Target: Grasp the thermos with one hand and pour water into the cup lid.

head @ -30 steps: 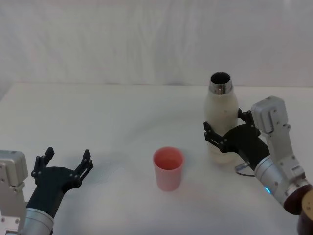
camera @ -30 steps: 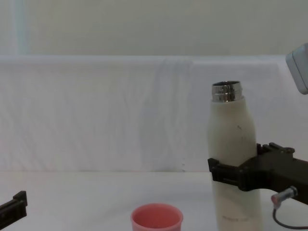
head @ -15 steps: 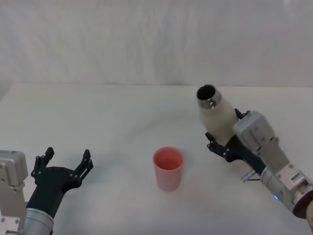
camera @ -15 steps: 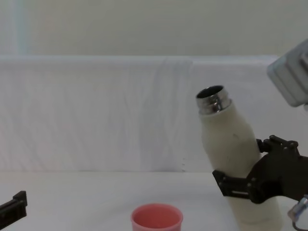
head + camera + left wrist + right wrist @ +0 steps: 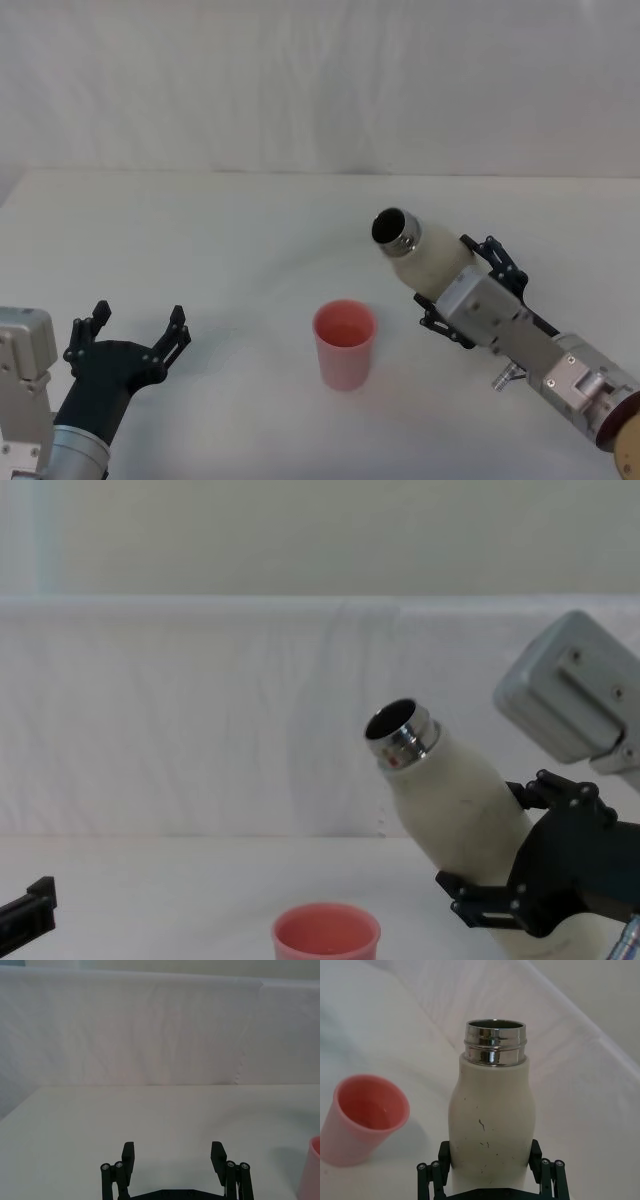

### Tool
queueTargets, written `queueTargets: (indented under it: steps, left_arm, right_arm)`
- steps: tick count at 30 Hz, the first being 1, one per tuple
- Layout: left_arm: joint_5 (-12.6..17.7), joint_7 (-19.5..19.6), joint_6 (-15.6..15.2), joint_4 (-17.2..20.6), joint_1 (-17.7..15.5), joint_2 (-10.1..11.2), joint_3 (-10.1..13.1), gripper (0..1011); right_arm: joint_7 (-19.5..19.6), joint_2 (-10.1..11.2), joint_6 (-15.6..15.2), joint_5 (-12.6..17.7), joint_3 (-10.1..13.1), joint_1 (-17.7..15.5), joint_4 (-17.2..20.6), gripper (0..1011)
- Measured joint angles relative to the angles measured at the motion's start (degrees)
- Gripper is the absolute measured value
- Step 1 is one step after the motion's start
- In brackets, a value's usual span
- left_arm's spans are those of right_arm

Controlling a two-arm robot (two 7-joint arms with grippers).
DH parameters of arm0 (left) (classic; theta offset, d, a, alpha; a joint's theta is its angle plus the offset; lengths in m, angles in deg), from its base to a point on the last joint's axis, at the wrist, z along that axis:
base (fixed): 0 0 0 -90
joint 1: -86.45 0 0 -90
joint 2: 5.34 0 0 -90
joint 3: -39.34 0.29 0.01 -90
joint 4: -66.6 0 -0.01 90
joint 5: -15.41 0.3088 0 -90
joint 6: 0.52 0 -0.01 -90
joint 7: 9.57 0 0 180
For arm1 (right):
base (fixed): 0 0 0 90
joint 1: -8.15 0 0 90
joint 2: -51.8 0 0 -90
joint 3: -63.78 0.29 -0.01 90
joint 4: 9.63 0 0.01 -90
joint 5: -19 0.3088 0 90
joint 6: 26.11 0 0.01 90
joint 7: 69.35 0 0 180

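Two end effectors are showing over a white bench. On the right side, the right end effector is pinching the thermos around its lower body, one black finger pressing on each side of it. It is holding the thermos off the bench and tilting it, so the open steel neck is pointing up and toward the robot's left, toward the cup. In the chest view the thermos is leaning at a steep slant, with its mouth higher than the cup lid and a little to the right of it. No water is showing at the mouth. In the right wrist view the thermos is sitting between the black fingers, with small dark specks on its cream body.

In the head view the cup lid is standing upright on the bench near the middle, its open side up, just left of and below the thermos mouth, apart from it.

At the lower left, the left end effector is resting low near the bench, its fingers spread wide and holding nothing, well apart from the cup lid.
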Motion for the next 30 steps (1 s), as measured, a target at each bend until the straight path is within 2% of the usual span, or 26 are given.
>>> queueTargets:
  steps: [4, 5, 6, 10, 19, 30]
  left_arm:
    - [0.0, 0.0, 0.0, 0.0, 0.0, 0.0, 0.0, 1001]
    - [0.0, 0.0, 0.0, 0.0, 0.0, 0.0, 0.0, 1001]
    - [0.0, 0.0, 0.0, 0.0, 0.0, 0.0, 0.0, 1001]
    - [0.0, 0.0, 0.0, 0.0, 0.0, 0.0, 0.0, 1001]
    - [0.0, 0.0, 0.0, 0.0, 0.0, 0.0, 0.0, 1001]
    - [0.0, 0.0, 0.0, 0.0, 0.0, 0.0, 0.0, 1001]
  right_arm:
    - [0.12, 0.64, -0.25, -3.79, -0.78, 0.16, 0.18, 955]
    - [0.12, 0.64, -0.25, -3.79, -0.78, 0.16, 0.18, 955]
    - [0.16, 0.87, -0.42, -5.5, -1.12, 0.27, 0.2, 955]
    - [0.29, 1.06, -0.51, -7.83, -1.41, 0.34, 0.2, 955]
    - [0.39, 1.44, -1.06, -12.81, -2.22, 0.61, 0.16, 955]
    - [-0.72, 2.19, -1.91, -16.72, -2.91, 1.06, 0.13, 955]
